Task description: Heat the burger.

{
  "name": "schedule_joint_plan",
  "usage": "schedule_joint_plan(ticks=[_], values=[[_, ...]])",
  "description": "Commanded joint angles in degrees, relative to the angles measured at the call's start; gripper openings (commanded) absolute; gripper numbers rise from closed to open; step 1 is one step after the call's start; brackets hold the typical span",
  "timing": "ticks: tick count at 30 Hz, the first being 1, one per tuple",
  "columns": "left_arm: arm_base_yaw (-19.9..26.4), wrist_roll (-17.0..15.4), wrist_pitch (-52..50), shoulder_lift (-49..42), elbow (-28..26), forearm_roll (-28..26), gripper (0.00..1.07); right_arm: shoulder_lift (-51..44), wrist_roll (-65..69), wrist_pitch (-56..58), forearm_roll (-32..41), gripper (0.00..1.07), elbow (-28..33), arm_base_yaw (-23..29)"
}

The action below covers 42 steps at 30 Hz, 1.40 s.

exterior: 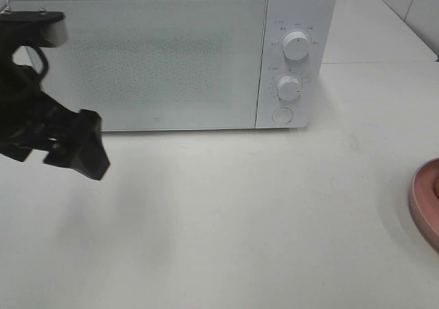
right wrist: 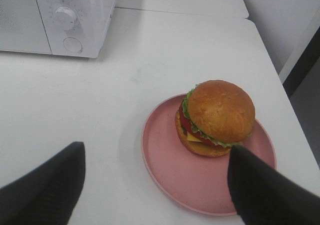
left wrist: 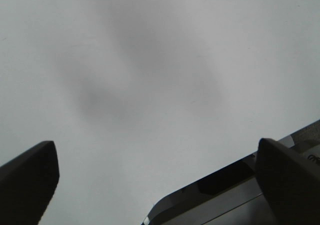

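The burger (right wrist: 216, 116), with a glossy brown bun, lettuce, tomato and cheese, stands on a pink plate (right wrist: 172, 167) in the right wrist view. My right gripper (right wrist: 157, 161) hovers just short of the plate, open, its dark fingers (right wrist: 47, 185) set wider than the burger and holding nothing. In the high view only the plate's rim (exterior: 424, 202) shows, at the right edge. My left gripper (exterior: 58, 147) hangs open and empty above the table at the left, in front of the microwave's (exterior: 171, 55) shut door. The left fingertips (left wrist: 30, 172) stand far apart.
The white microwave has two knobs (exterior: 295, 44) and a round button (exterior: 281, 115) on its right panel. Its lower corner (left wrist: 220, 200) shows between the left fingers. Bare white table (exterior: 240, 220) lies between the microwave and the plate. The table's right edge (right wrist: 285, 92) runs beside the plate.
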Motion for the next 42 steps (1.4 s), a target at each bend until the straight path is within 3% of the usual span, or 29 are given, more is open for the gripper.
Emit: schedule_joint_plan(ticks=[1, 2, 3, 5, 13, 30, 36, 42], values=[[7.91, 0.29, 5.04, -3.78, 0.11, 0.0, 1.01, -1.49, -0.34, 0.06, 0.0, 0.76, -0.06, -0.11], [11.97, 0.29, 6.7, -5.27, 0.11, 0.11, 1.01, -1.49, -0.34, 0.06, 0.0, 0.76, -0.06, -0.11], [11.97, 0.29, 6.7, -5.27, 0.11, 0.11, 1.01, -1.49, -0.34, 0.06, 0.0, 0.76, -0.06, -0.11], [17.02, 0.46, 9.34, -7.45, 0.11, 0.74, 1.01, -1.49, -0.34, 0.06, 0.0, 0.76, -0.06, -0.11], [25.61, 1.78, 13.12, -14.73, 2.81, 1.15, 1.01, -1.49, -0.34, 0.06, 0.0, 0.76, -0.06, -0.11], [26.47, 2.81, 12.43, -34.09, 21.43, 1.95, 1.01, -1.49, -0.34, 0.06, 0.0, 0.76, -0.06, -0.11], [26.47, 2.81, 9.57, -42.46, 25.32, 1.95, 1.01, -1.49, -0.34, 0.06, 0.0, 0.76, -0.06, -0.11], [26.47, 2.75, 9.63, -51.22, 25.38, 1.95, 1.01, -1.49, -0.34, 0.06, 0.0, 0.76, -0.06, -0.11]])
